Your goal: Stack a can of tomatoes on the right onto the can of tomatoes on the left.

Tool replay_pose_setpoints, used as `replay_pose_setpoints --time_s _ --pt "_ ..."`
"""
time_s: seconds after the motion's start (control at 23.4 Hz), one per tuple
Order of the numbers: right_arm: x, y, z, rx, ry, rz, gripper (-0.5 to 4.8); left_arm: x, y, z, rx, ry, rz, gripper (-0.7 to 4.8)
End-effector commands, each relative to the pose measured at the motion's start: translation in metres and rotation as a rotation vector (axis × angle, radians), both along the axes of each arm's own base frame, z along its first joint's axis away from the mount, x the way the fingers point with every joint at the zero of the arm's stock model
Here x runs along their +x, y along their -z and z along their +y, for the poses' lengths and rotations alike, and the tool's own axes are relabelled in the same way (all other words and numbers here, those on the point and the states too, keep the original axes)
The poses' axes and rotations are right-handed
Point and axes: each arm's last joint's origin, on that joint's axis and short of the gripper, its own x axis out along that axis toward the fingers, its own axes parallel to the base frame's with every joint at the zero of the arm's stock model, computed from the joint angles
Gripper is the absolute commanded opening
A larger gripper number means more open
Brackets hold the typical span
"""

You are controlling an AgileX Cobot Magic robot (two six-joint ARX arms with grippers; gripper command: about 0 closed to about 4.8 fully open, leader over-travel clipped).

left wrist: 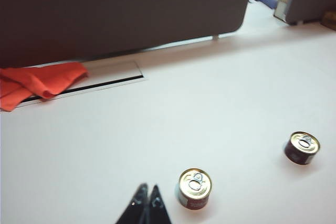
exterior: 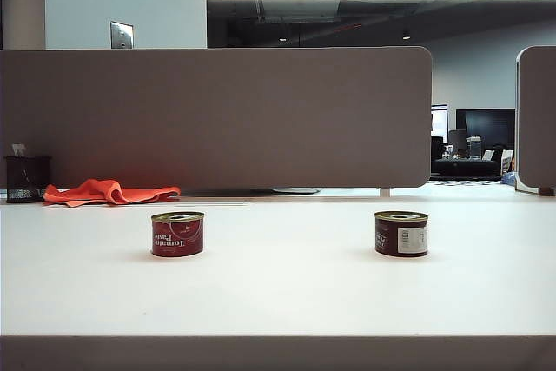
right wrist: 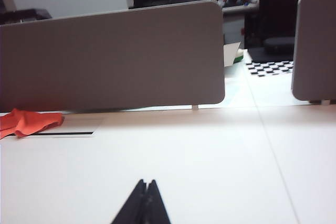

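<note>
Two small red tomato cans with gold pull-tab lids stand upright on the white table. The left can (exterior: 177,234) and the right can (exterior: 400,233) are far apart in the exterior view, where neither arm shows. In the left wrist view my left gripper (left wrist: 148,188) is shut and empty, hovering beside the left can (left wrist: 193,188), apart from it; the right can (left wrist: 302,147) stands farther off. My right gripper (right wrist: 146,183) is shut and empty over bare table; no can shows in the right wrist view.
An orange cloth (exterior: 106,191) lies at the back left by a dark mesh pen holder (exterior: 26,179). A grey partition (exterior: 217,115) closes the table's far edge, with a second panel (exterior: 536,119) at the right. A cable slot (left wrist: 86,86) runs near the cloth.
</note>
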Motion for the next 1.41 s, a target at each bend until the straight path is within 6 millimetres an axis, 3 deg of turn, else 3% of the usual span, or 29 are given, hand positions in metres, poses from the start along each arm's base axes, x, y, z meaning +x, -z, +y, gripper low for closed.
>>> replay_pose_setpoints --time_s 0.04,0.21,0.38,0.43,0.73,0.81,0.85,0.9,0.94,1.15,1.41 --pt "0.014 -0.013 0.000 0.007 -0.027 0.057 -0.05 0.008 -0.012 -0.005 0.023 0.024 0.033 -0.05" --pt "0.029 -0.027 0.000 0.012 -0.046 0.137 -0.05 0.011 -0.016 -0.008 0.029 0.024 0.030 -0.05" --pt "0.047 -0.047 0.008 -0.172 -0.096 0.202 -0.05 0.019 -0.012 -0.011 0.033 0.025 0.069 0.02" --pt "0.054 -0.049 0.012 -0.220 -0.108 0.240 -0.05 0.021 -0.011 -0.012 0.035 0.033 0.081 0.25" --pt "0.100 -0.020 0.049 -0.393 -0.268 0.502 0.14 0.030 -0.005 -0.015 0.025 0.034 0.154 1.71" --pt "0.113 -0.010 0.061 -0.414 -0.320 0.550 1.56 0.030 -0.005 -0.015 0.028 0.036 0.156 2.35" --pt "0.118 -0.005 0.068 -0.424 -0.343 0.568 2.69 0.029 -0.005 -0.015 0.028 0.035 0.159 2.60" --pt "0.125 0.000 0.075 -0.433 -0.367 0.584 4.17 0.029 -0.005 -0.015 0.028 0.036 0.158 2.80" --pt "0.129 0.003 0.078 -0.436 -0.376 0.591 4.79 0.029 -0.005 -0.015 0.028 0.036 0.157 2.88" --pt "0.153 0.018 0.090 -0.308 -0.328 0.658 4.79 0.034 -0.004 -0.018 0.020 0.061 0.163 3.50" --pt "0.205 0.047 0.110 -0.251 -0.259 0.897 4.79 0.040 -0.001 -0.024 0.036 0.087 0.182 3.50"
